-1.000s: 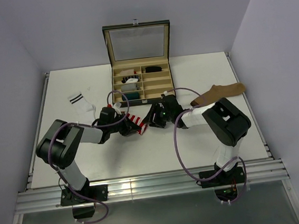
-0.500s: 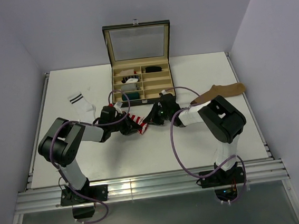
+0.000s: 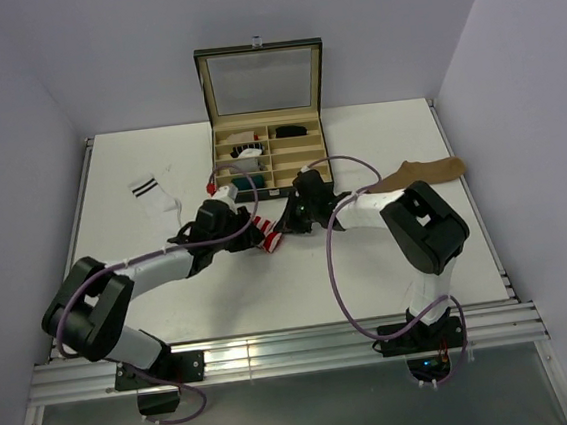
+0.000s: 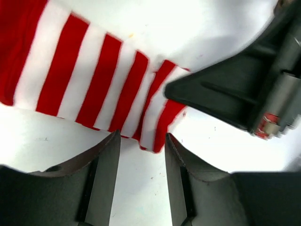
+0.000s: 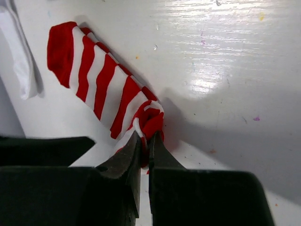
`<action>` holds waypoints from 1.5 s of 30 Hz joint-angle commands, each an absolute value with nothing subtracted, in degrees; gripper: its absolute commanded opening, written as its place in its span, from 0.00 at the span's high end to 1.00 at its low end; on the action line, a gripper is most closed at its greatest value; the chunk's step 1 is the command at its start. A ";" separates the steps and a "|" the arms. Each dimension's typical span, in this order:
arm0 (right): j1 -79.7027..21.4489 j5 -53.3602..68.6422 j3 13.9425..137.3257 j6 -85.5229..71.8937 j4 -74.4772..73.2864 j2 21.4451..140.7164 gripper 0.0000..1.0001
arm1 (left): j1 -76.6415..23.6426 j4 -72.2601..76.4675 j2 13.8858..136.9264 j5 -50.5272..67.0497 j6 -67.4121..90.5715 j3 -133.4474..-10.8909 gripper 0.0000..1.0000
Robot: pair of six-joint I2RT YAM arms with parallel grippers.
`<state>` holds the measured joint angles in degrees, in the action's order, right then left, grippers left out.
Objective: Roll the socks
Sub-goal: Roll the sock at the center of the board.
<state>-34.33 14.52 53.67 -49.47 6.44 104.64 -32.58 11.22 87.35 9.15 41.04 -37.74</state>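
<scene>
The red-and-white striped sock [image 3: 263, 231] lies flat on the table in front of the box, one end curled into a small roll [image 5: 151, 120]. My right gripper [image 5: 148, 138] is shut on that rolled end, which is pinched between its fingertips. My left gripper [image 4: 142, 137] stands open just short of the sock's edge [image 4: 94, 80], with only bare table between its fingers. In the top view the two grippers meet at the sock, the left [image 3: 247, 233] facing the right [image 3: 286, 222]. The white sock with dark cuff stripes [image 3: 155, 198] lies at the far left. The tan-brown sock [image 3: 420, 173] lies at the far right.
An open wooden box [image 3: 303, 155] with a raised glass lid [image 3: 261, 79] stands at the back centre, holding small rolled bundles in its compartments. The right gripper's black finger [image 4: 221, 94] shows close beside the left gripper.
The right gripper has shut on the striped sock's rolled end. The left gripper has let go of the sock and opened, and the left arm has stretched out lower across the table.
</scene>
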 commanded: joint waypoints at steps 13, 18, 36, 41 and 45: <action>-36.74 10.11 60.21 -46.85 -7.65 103.80 1.00 | -55.54 13.62 87.62 -27.85 15.91 -43.15 0.46; -36.74 10.81 60.47 -46.93 -7.74 104.24 1.00 | -57.92 13.71 93.24 -29.70 14.06 -45.52 0.46; -36.65 13.45 60.73 -47.29 -6.42 104.24 1.00 | -59.50 2.82 106.08 -33.31 15.12 -51.50 0.77; -36.21 15.29 58.63 -48.43 -3.26 102.49 1.00 | -59.50 2.81 104.69 -31.82 14.94 -50.89 0.99; -35.16 15.38 55.73 -49.91 1.65 99.06 0.85 | -58.89 2.46 102.40 -28.92 15.64 -50.80 0.99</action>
